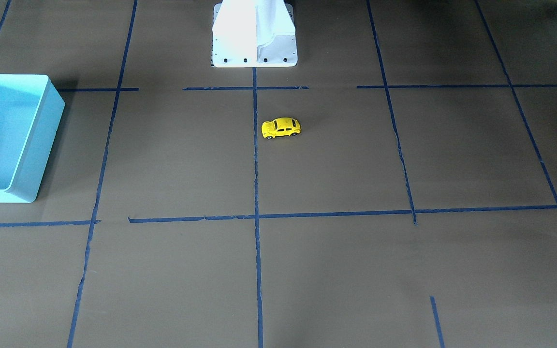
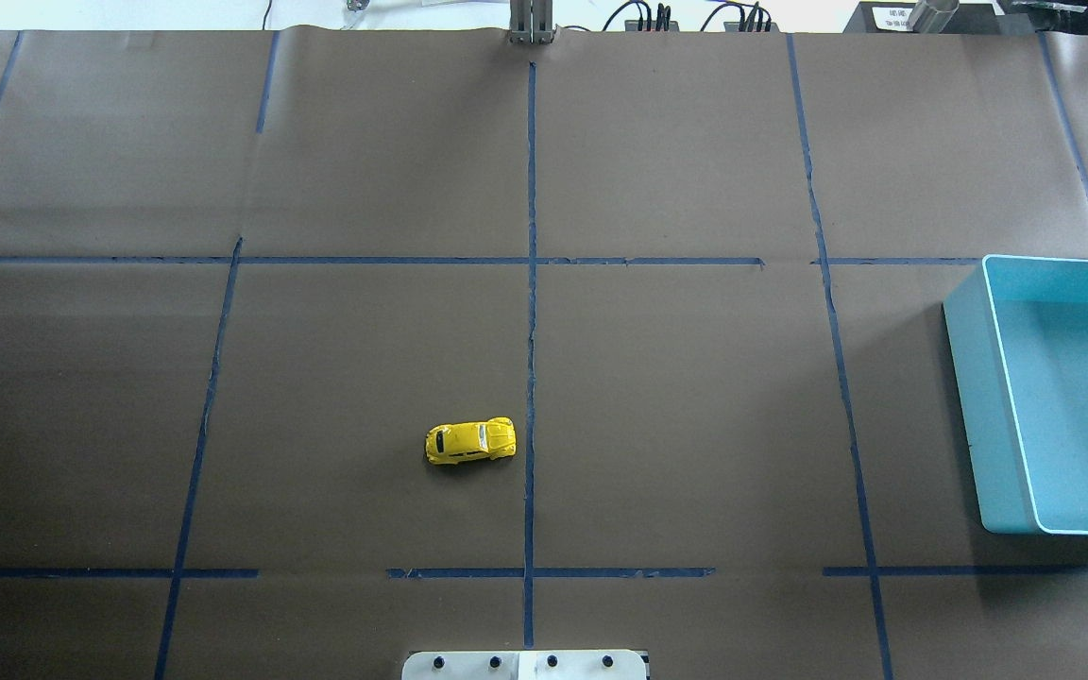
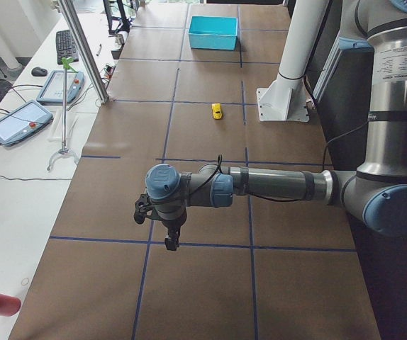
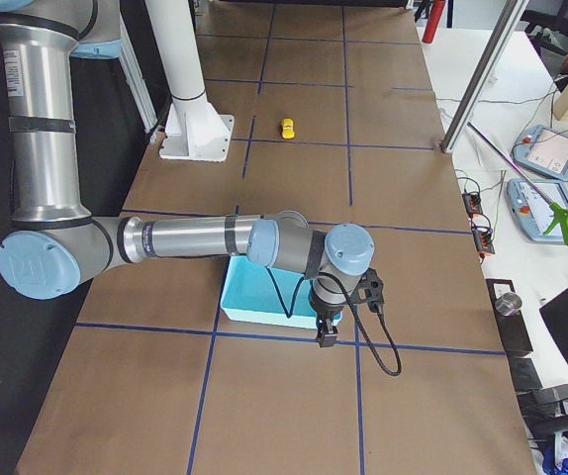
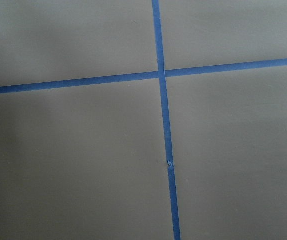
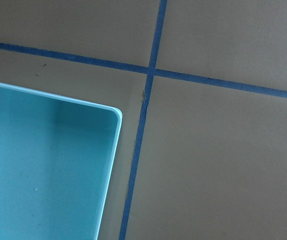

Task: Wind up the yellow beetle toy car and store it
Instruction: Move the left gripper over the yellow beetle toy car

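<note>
Surrounding yellow car (image 2: pixel 470 441), blue-taped brown paper (image 2: pixel 365 359)

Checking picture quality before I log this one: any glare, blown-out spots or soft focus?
Front-facing view: the white base is blown out, detail lost. Overhead view: unevenly lit, the toy car is sharp with a small shadow under it. Left wrist view: slightly soft, a dim patch at left.

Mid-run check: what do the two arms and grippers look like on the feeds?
Both the left arm and right arm are silver-grey tubes with light blue joint caps and dark bands. A thin black cable loops off the right wrist; a printed label marks its upper tube. The left gripper and right gripper are small, dark and narrow.
</note>
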Tool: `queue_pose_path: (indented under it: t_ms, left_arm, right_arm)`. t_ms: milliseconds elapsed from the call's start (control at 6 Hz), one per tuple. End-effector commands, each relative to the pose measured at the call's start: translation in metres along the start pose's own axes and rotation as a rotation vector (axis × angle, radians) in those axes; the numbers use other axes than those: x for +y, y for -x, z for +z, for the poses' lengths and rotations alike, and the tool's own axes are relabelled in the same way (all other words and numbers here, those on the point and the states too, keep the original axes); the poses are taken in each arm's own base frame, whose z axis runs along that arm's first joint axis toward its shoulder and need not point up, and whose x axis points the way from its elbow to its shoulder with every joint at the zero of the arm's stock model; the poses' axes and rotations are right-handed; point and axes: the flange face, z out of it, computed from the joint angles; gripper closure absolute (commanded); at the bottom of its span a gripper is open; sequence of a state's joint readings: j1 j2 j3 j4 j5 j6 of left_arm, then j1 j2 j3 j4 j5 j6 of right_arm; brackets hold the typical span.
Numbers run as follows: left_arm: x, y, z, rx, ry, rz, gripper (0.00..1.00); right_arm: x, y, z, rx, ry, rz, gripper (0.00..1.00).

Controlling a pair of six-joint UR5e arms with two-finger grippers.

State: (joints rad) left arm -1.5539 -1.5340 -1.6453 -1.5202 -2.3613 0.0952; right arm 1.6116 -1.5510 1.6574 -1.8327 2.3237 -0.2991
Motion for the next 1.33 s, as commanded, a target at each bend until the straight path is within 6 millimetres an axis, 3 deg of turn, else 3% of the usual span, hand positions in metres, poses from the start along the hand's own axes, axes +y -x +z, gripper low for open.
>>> queue_pose_path:
  t_ms: [0, 667, 833, 1000, 1167]
  left_arm:
    - [0.003, 0.003, 0.003, -0.006, 0.007, -0.003, 0.00]
    - [-0.011, -0.017, -0.017, -0.057, -0.032, 0.043, 0.00]
    - [-0.017, -0.036, -0.032, -0.057, -0.068, 0.086, 0.00]
    - [-0.028, -0.073, -0.014, -0.053, -0.033, 0.166, 0.00]
    - [-0.040, -0.109, -0.013, -0.045, -0.036, 0.238, 0.00]
  right_arm:
    - [0.001, -0.001, 0.001, 0.001, 0.002, 0.002, 0.00]
    - [0.001, 0.000, 0.001, 0.001, 0.003, 0.001, 0.00]
    - [0.001, -0.001, 0.001, 0.001, 0.002, 0.002, 0.00]
    - [0.001, 0.000, 0.001, 0.001, 0.003, 0.001, 0.00]
    - [0.001, -0.001, 0.001, 0.001, 0.002, 0.002, 0.00]
